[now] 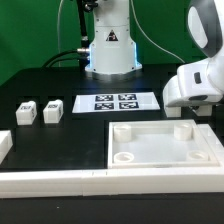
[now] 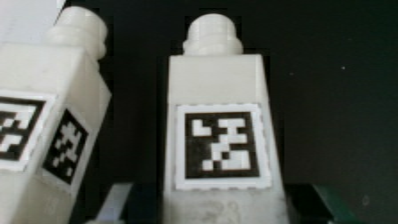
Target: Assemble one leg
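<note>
Currently the claw (image 2: pixel 221 208) is hovering with its fingers (image 2: pixel 118 203) closed in a grip. One leg (image 2: pixel 221 120) is sitting centred between them, its tag (image 2: pixel 221 143) facing the claw; a second leg (image 2: pixel 50 110) is resting just beside it.

Leg (image 2: pixel 222 120): white rect. post, rounded peg at one end, b/w tag on facing side; centre of wrist view.
Neighbour leg (image 2: pixel 50 120): same type, just beside it, gap between; tags on two faces.
Third leg (image 1: pixel 25 111), fourth leg (image 1: pixel 52 110): exterior view, mid-left of frame, side by side, apart, tags showing.
</note>
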